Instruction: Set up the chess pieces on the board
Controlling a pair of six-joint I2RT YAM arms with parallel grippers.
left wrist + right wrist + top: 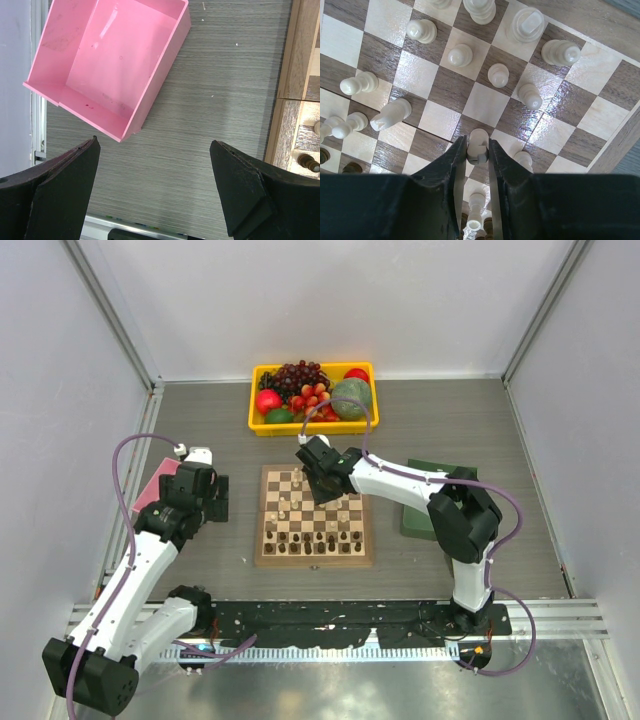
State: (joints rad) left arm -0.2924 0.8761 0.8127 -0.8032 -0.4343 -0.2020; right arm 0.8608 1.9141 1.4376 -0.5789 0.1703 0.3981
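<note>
The chessboard (264, 552) lies in the middle of the table, with dark brown pieces (318, 538) in its near rows and cream-white pieces (285, 483) scattered over its far half. My right gripper (477, 146) hovers over the board's far half (318, 480) and is shut on a cream-white piece (479, 142), held by its top. Other white pieces (460, 55) stand or lie on squares around it. My left gripper (155, 185) is open and empty over bare table, left of the board's edge (295, 55).
A pink tray (115, 60) sits empty just beyond the left gripper, also seen from above (150, 485). A yellow bin of fruit (258, 425) stands behind the board. A green tray (412, 520) lies right of the board under the right arm.
</note>
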